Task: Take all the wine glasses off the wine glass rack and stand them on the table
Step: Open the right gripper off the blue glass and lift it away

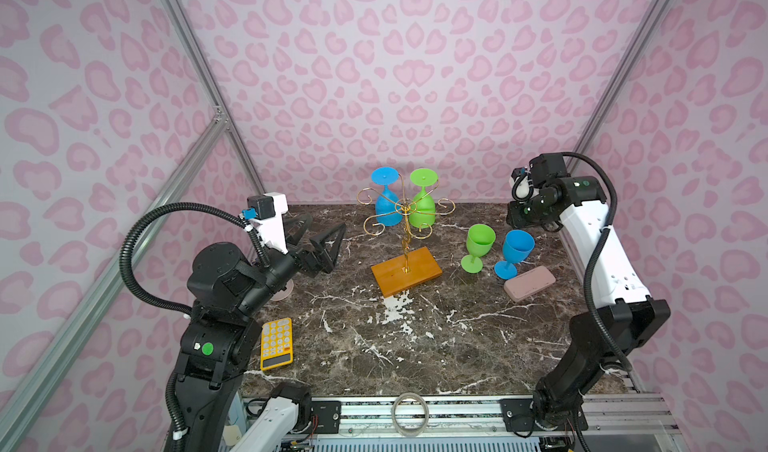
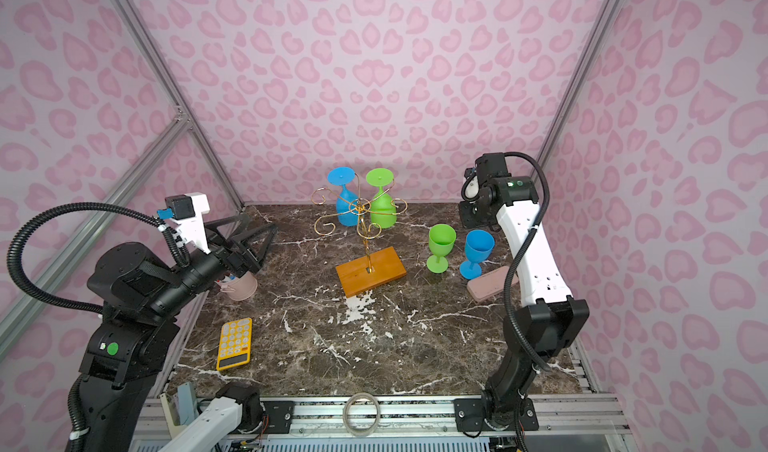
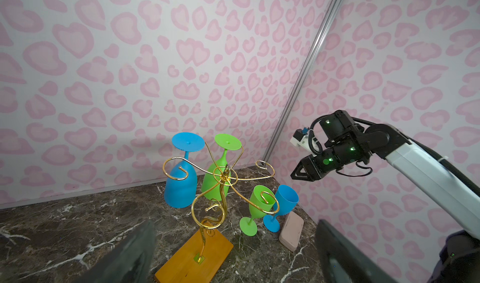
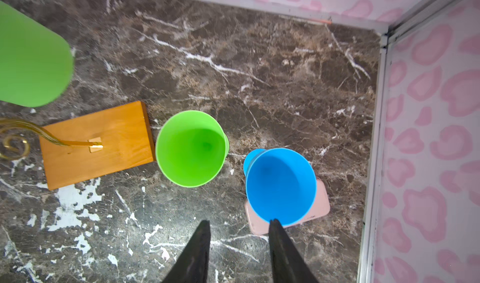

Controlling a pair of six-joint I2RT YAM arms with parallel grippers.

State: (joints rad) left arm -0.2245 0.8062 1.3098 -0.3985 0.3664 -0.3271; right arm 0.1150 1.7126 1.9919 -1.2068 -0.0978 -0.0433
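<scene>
Left: black left gripper, wide open, holding nothing. Middle: gold wire wine glass rack on an orange wooden base, with a blue wine glass and a green wine glass hanging upside down at the back. Look light, stiff, maybe slippery; best pinched at the bowl, then slid off the wire. Hard to see the wire hooks under the feet. Right: black right gripper, fingers apart, empty.

We count two blue wine glasses, two green wine glasses, one wine glass rack, one yellow calculator, one pink case, one pink cup, one tape ring.
</scene>
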